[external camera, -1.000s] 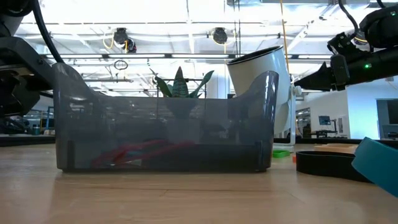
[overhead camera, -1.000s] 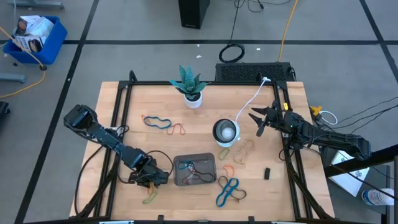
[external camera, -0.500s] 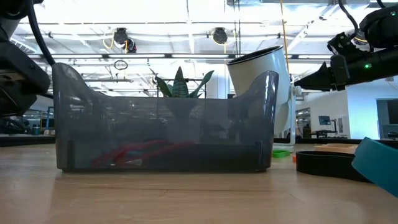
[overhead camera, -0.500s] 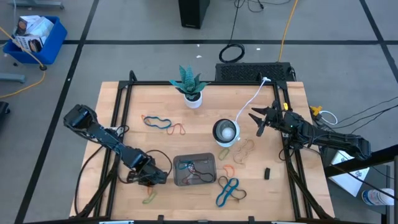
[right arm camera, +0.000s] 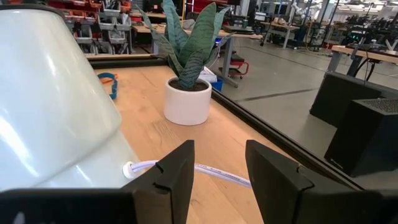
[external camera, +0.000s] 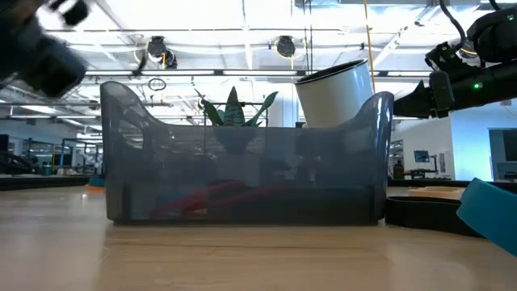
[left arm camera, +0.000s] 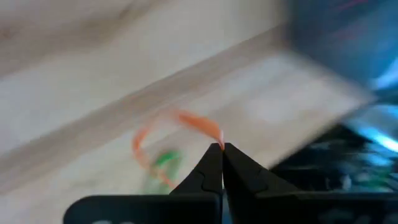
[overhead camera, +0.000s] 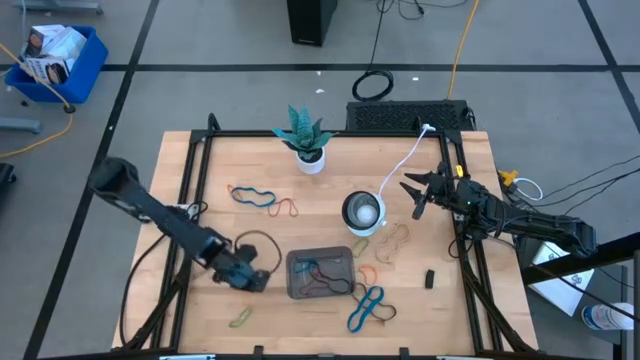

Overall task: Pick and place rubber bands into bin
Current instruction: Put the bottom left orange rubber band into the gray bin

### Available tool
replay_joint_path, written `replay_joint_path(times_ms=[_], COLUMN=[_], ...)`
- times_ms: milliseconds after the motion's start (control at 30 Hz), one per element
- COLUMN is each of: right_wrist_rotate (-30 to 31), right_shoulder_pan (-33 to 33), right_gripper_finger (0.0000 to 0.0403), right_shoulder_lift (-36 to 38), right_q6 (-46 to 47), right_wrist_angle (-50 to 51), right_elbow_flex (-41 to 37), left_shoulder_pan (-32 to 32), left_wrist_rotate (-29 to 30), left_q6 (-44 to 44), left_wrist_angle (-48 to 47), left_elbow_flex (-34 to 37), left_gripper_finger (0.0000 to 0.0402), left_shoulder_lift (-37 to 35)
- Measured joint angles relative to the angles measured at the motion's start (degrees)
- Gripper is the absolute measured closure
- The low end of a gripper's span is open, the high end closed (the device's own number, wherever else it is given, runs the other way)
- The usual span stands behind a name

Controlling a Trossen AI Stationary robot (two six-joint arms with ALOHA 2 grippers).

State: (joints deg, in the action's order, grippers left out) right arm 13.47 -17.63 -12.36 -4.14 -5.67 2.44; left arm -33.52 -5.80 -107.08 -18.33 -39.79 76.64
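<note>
My left gripper (overhead camera: 252, 279) hangs just left of the bin (overhead camera: 322, 273), shut on an orange rubber band (left arm camera: 161, 134). In the low view it is a dark blur at the upper left (external camera: 40, 56). The bin, a dark grey tray, holds several rubber bands (overhead camera: 318, 276). A green-yellow band (overhead camera: 240, 320) lies on the table near the front edge. Blue bands (overhead camera: 366, 308) lie to the right of the bin near the front. My right gripper (overhead camera: 412, 190) waits open at the table's right side, by the bowl. My left gripper pinches the orange band at one spot of its loop (left arm camera: 214, 138), right at the free ends of its two fingers. The fingers slant down from above. The loop hangs slack below them. The view is too blurred to show whether its lower end rests on the table.
A white-silver bowl (overhead camera: 362, 211) stands behind the bin, and a potted plant (overhead camera: 305, 140) stands at the far edge. A white cable (overhead camera: 400, 165) runs from the bowl to the far right. More bands lie far left (overhead camera: 252, 196) and right (overhead camera: 393, 240). A small black block (overhead camera: 429, 278) lies right.
My left gripper has risen from the table and turned, drifting a little toward the far edge. The bin has slid a short way toward the table's right edge.
</note>
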Motion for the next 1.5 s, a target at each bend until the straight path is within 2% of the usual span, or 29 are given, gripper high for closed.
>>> replay_joint_path(times_ms=[133, 267, 333, 433, 500, 567, 700, 833, 1000, 1167, 1267, 1400, 1500], right_wrist_rotate=[0.0, 0.0, 0.0, 0.0, 0.0, 0.0, 0.2, 0.0, 0.0, 0.0, 0.0, 0.0, 0.0], right_shoulder_pan=[0.0, 0.0, 0.0, 0.0, 0.0, 0.0, 0.0, 0.0, 0.0, 0.0, 0.0, 0.0, 0.0], right_gripper_finger=[0.0261, 0.0261, 0.0261, 0.0261, 0.0261, 0.0261, 0.0261, 0.0261, 0.0261, 0.0261, 0.0261, 0.0261, 0.0261], right_shoulder_lift=[0.0, 0.0, 0.0, 0.0, 0.0, 0.0, 0.0, 0.0, 0.0, 0.0, 0.0, 0.0, 0.0], right_q6=[0.0, 0.0, 0.0, 0.0, 0.4, 0.4, 0.4, 0.4, 0.4, 0.4, 0.5, 0.5, 0.5], right_wrist_angle=[0.0, 0.0, 0.0, 0.0, -0.1, -0.1, -0.1, -0.2, -0.2, -0.2, -0.1, -0.1, -0.1], right_elbow_flex=[0.0, 0.0, 0.0, 0.0, 0.0, 0.0, 0.0, 0.0, 0.0, 0.0, 0.0, 0.0, 0.0], left_shoulder_pan=[-0.2, -0.1, 0.1, 1.3, 2.5, 4.1, 8.0, 12.5, 17.8, 20.3, 20.8, 21.1, 21.1], left_wrist_rotate=[16.1, 34.2, 39.5, 41.6, 40.4, 37.5, 33.5, 27.5, 20.8, 12.4, 8.0, 1.5, -0.1], left_q6=[8.8, 28.6, 41.6, 60.6, 72.5, 80.8, 87.4, 89.4, 87.0, 91.0, 94.0, 95.5, 95.5], left_wrist_angle=[2.8, 11.9, 18.8, 30.0, 35.7, 36.4, 30.8, 17.4, -1.3, -12.5, -16.6, -18.1, -19.9], left_elbow_flex=[0.0, 0.0, 0.0, 0.0, -0.2, -1.3, -6.5, -16.6, -30.8, -41.7, -44.9, -45.2, -45.2], left_gripper_finger=[0.0398, 0.0398, 0.0398, 0.0399, 0.0399, 0.0399, 0.04, 0.04, 0.0401, 0.0401, 0.0399, 0.04, 0.0397], left_shoulder_lift=[-10.1, -19.4, -23.0, -26.0, -26.4, -26.2, -23.3, -17.7, -7.6, 3.1, 8.6, 14.5, 18.5])
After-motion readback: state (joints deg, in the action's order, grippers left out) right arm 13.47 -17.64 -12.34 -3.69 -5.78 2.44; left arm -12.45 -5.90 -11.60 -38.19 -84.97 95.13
